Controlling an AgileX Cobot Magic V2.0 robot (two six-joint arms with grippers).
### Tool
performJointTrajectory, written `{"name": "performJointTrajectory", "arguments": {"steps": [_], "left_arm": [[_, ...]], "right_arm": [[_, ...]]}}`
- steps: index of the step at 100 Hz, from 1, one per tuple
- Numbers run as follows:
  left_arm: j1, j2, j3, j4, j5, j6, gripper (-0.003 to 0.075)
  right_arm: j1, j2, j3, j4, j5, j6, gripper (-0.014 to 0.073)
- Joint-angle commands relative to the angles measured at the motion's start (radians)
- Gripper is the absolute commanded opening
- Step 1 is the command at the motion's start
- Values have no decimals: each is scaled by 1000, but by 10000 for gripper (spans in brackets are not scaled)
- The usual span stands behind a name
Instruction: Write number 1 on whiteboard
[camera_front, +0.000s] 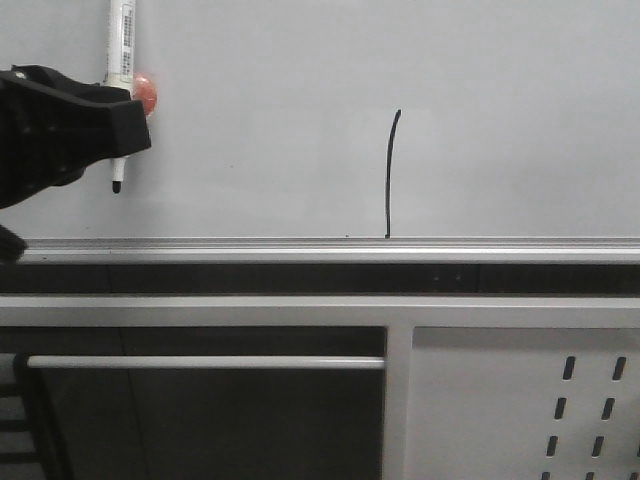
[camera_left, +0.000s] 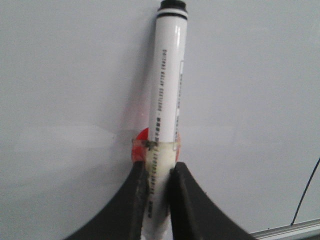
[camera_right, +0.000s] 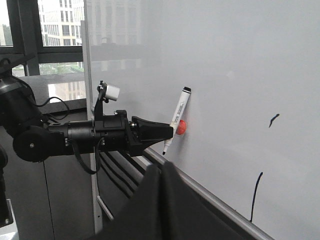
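**Stroke drawn, marker back at its red holder**

The left pincer (camera_front: 118, 125) pinches the marker (camera_front: 120, 60) upright beside a red holder (camera_front: 146, 93), probably to park it. The number 1 (camera_front: 391, 175) stands mid-whiteboard (camera_front: 500, 110), ending just above the silver rail (camera_front: 320, 247). The right pincer (camera_right: 162, 172) looks pressed together, empty. Windows (camera_right: 60, 22) show city buildings.

A white marker pen (camera_front: 120, 60) stands nearly upright, tip down, with a red-orange round piece (camera_front: 146, 93) (maybe a magnet) just beside its barrel. Lower right sits a perforated grey metal panel (camera_front: 590, 400).
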Motion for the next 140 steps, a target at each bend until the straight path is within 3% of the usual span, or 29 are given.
{"name": "performJointTrajectory", "arguments": {"steps": [1,140], "left_arm": [[10,-16,-29,14,-226,-12,-18],[40,47,-47,26,-225,-63,-18]], "right_arm": [[-5,10,-21,7,-71,-3,-71],[-5,10,-21,7,5,-3,-71]]}}
